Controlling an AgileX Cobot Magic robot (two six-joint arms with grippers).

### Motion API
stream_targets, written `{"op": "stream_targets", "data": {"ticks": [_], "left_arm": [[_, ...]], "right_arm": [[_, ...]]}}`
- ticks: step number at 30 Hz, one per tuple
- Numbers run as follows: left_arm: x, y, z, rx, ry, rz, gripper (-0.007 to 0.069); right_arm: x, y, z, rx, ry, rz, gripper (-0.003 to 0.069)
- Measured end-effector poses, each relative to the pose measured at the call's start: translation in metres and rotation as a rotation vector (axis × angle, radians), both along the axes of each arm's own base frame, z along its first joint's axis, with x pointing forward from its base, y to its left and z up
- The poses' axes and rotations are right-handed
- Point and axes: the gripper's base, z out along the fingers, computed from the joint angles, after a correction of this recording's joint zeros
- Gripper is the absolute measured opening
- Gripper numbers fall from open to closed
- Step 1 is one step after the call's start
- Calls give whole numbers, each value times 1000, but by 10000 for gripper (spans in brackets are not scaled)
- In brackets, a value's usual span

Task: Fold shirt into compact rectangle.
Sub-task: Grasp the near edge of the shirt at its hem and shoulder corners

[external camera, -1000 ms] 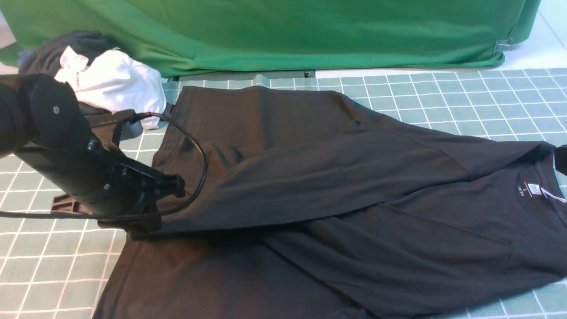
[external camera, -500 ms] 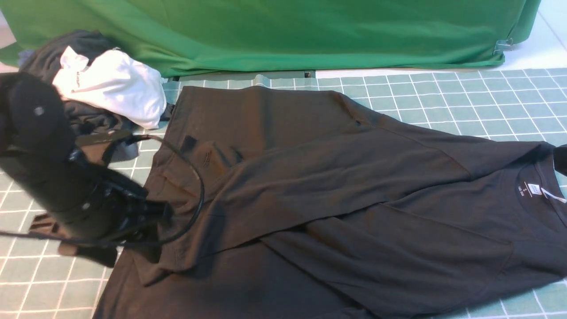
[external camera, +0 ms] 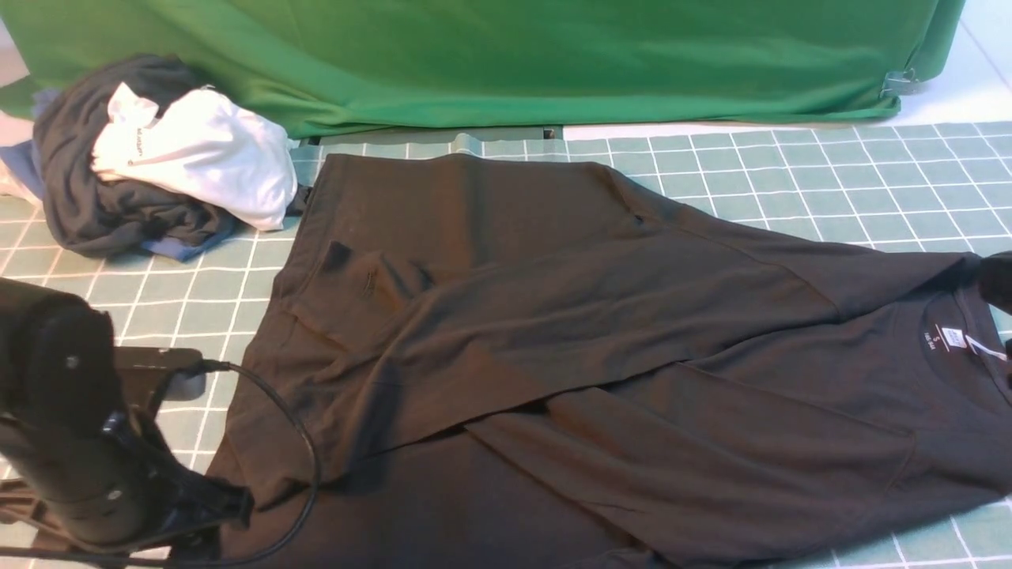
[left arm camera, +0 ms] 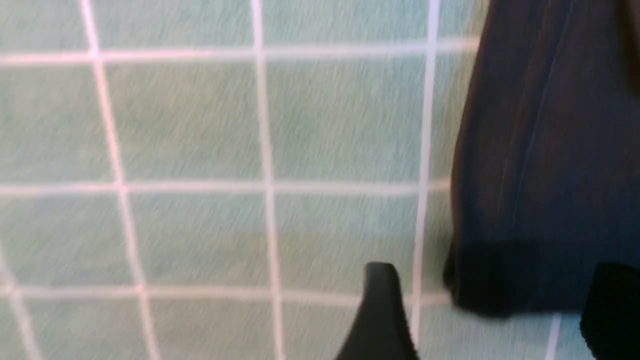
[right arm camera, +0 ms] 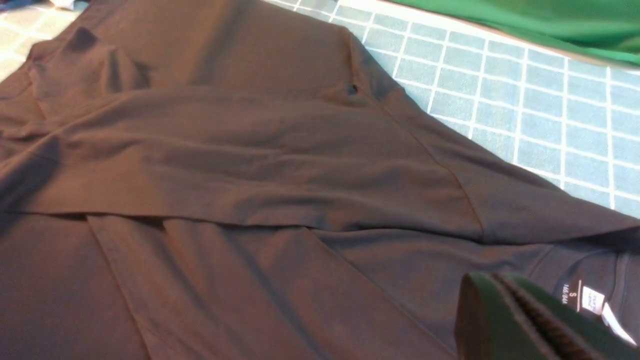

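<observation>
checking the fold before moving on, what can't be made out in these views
Shirt near hem: cut off by the front view's bottom edge.
Neck label print: too small in front and right wrist views.
Whether the shut right gripper pinches fabric: its fingers hide the contact in the wrist view.
Left gripper: mostly behind its own arm in front view; wrist view blurred.

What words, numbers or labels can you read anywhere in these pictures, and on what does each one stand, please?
"S": printed inside the collar of the shirt.
"165/84", last character unclear: printed beside the "S", inside the same collar.
White neck label: print too small to read.
White garment: small dark print, too blurred to read.
</observation>
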Motion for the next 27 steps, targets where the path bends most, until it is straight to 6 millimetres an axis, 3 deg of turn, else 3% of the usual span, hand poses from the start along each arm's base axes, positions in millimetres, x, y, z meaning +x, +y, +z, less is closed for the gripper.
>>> {"op": "stream_targets", "data": {"ticks": [4, 7, 10, 15, 23, 27], "left_arm": [[6, -3, -14, -25, 32, 26, 524], [7, -5, -23, -37, 75, 44, 475], [8, -7, -24, -52, 92, 59, 359], [7, -9, -22, -66, 98, 21, 62], [-10, -7, 9, -71, 57, 2, 17], [-26, -4, 35, -81, -8, -6, 16]], "right_arm": [[7, 5, -6, -19, 27, 1, 21], [10, 8, -10, -40, 50, 9, 25], [9, 10, -15, -77, 127, 32, 27], [5, 14, -15, -183, 316, 105, 27], [12, 30, -27, -309, 523, 265, 27], [13, 57, -64, -301, 663, 435, 29]]}}
